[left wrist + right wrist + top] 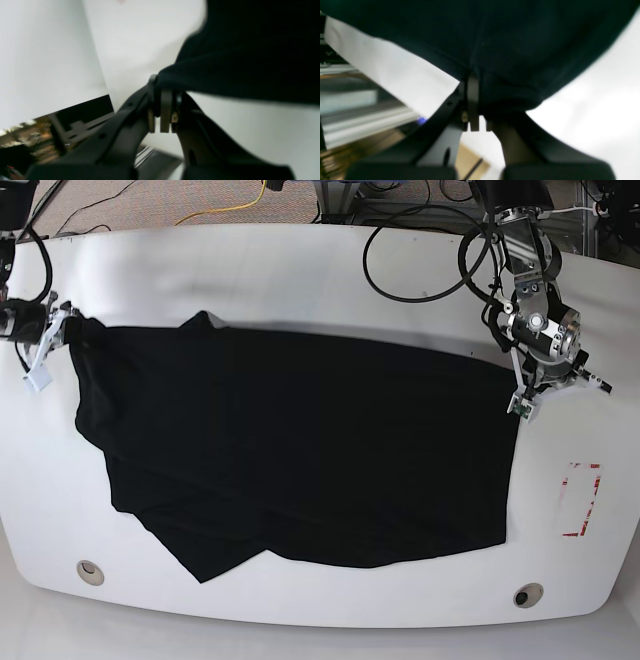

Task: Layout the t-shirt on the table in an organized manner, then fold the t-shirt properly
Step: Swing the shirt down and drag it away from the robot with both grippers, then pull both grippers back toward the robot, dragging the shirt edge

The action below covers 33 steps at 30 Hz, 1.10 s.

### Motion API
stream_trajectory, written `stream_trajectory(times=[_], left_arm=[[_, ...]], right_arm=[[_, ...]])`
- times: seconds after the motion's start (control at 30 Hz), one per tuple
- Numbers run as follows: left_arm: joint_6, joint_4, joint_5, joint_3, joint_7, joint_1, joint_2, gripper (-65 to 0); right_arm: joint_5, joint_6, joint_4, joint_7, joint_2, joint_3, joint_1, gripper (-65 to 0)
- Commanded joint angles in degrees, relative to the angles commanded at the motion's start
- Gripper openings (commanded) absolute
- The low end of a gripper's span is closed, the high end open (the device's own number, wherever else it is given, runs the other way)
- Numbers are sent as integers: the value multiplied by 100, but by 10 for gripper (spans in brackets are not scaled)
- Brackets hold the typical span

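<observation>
At nine o'clock in the base view, the right hand (62, 321) is pinched on a corner of the plain black soft fabric t-shirt (300, 445). The shirt is spread, wrinkled, across the middle of the large glossy white table (300, 270). At three o'clock, the left hand (519, 402) is clamped on the opposite edge. A red tape rectangle (581, 499) is seen at four o'clock.

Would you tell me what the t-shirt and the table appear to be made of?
The t-shirt looks like soft matte black fabric: it wrinkles and bunches where it is gripped. The table seems a hard white laminate or plastic, judging by its glossy sheen.
</observation>
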Motion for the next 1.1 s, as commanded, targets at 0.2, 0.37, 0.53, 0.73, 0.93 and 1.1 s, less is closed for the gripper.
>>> stream_trajectory(times=[0.2,0.37,0.53,0.73,0.93,1.1], left_arm=[[-180,-18,457,-273,-9,563,-18,-650],[-180,-18,633,-316,-9,1029,-26,-650],[-180,-18,563,-316,-18,1327,-35,-650],[-180,-18,554,-316,-18,1108,9,-650],[-180,-35,545,-316,-18,519,-26,-650],[-180,-97,527,-290,-18,-105,-26,-650]], right_arm=[[88,0,290,0,-9,0,-677,-650],[167,0,519,0,-9,0,-1196,-650],[149,0,677,0,-308,44,-1486,-650],[185,0,721,0,-422,149,-1503,-650],[202,0,721,0,-422,273,-1459,-650],[202,0,721,0,-431,580,-1459,-650]])
